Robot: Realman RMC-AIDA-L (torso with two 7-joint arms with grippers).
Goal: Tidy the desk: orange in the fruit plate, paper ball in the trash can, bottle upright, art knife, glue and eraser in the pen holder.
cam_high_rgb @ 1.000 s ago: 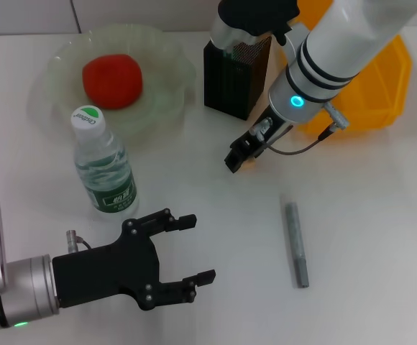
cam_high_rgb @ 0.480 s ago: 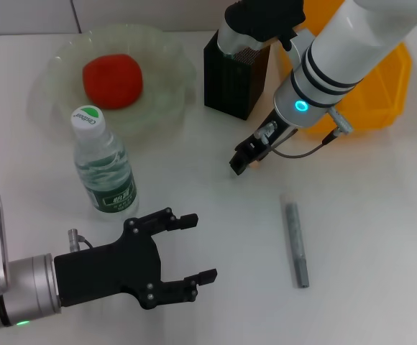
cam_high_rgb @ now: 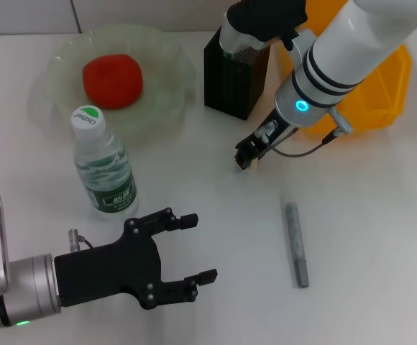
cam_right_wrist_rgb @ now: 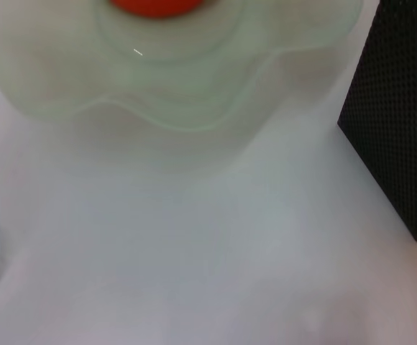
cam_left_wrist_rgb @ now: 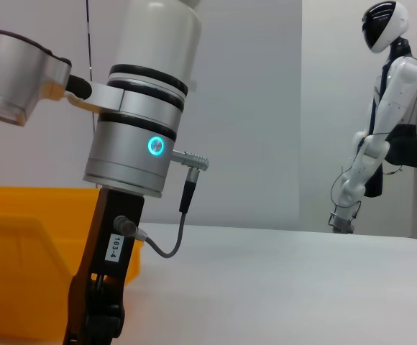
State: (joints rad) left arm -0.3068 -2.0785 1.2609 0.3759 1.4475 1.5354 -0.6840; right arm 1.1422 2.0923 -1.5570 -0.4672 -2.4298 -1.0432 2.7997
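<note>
The right claw, fingers unreadable, is hovering beside the pen holder and closing just above the desk; the left claw is idling spread.

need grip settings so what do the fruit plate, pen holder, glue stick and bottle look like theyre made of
The fruit plate looks like translucent pale green plastic or glass; the desk shows through its scalloped rim. The pen holder looks like black metal mesh, with a fine grid of perforations in the right wrist view. The glue is a matte grey stick, probably plastic. The bottle is clear thin plastic with a glossy white cap.
</note>
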